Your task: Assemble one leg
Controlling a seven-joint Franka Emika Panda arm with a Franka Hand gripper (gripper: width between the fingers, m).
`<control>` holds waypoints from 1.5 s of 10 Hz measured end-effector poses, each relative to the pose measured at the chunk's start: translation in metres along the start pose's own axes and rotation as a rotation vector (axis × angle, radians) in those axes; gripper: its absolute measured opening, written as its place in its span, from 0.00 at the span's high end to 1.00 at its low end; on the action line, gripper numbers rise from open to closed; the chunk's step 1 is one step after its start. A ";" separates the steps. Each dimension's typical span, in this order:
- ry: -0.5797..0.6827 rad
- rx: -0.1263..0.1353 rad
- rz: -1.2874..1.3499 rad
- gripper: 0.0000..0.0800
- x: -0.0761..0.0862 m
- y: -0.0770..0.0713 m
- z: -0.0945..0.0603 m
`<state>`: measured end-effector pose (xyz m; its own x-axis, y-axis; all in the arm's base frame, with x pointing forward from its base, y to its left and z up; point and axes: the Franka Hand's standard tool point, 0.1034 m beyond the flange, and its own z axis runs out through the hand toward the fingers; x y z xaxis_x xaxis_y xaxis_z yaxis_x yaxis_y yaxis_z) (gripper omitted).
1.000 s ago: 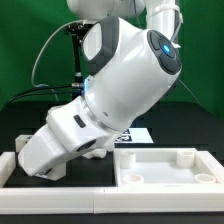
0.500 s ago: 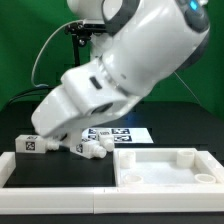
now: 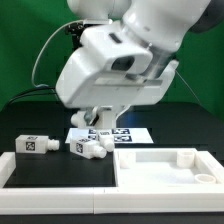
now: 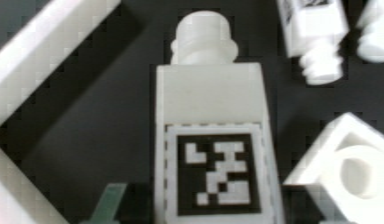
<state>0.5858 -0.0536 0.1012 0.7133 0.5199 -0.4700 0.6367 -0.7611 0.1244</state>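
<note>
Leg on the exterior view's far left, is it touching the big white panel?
Apart. The exterior view shows black table and two other legs between that leg and the panel.

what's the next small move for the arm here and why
Probably carry the leg toward the exterior view's right, over the square panel. The gripper appears shut on the leg. In the wrist view it looks far larger than the loose legs on the table, so it seems lifted clear. No leg stands in the panel yet.
</note>
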 end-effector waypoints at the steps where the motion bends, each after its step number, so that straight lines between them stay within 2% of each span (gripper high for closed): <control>1: 0.076 -0.015 0.011 0.64 0.000 0.004 -0.003; 3: 0.168 -0.025 0.039 0.64 0.001 0.007 -0.004; 4: 0.209 0.049 0.138 0.64 0.009 -0.009 -0.018; 5: 0.267 0.115 0.192 0.64 0.022 -0.019 -0.039; 7: 0.387 0.160 0.286 0.64 0.042 -0.023 -0.066; 8: 0.446 0.130 0.304 0.64 0.051 -0.022 -0.072; 9: 0.494 0.101 0.293 0.64 0.051 -0.018 -0.070; 11: 0.623 0.023 0.311 0.64 0.048 -0.007 -0.067; 12: 0.647 0.007 0.317 0.64 0.047 -0.007 -0.065; 15: 0.819 0.035 0.407 0.64 0.045 -0.028 -0.068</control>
<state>0.6198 0.0169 0.1359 0.8739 0.3116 0.3731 0.2910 -0.9502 0.1118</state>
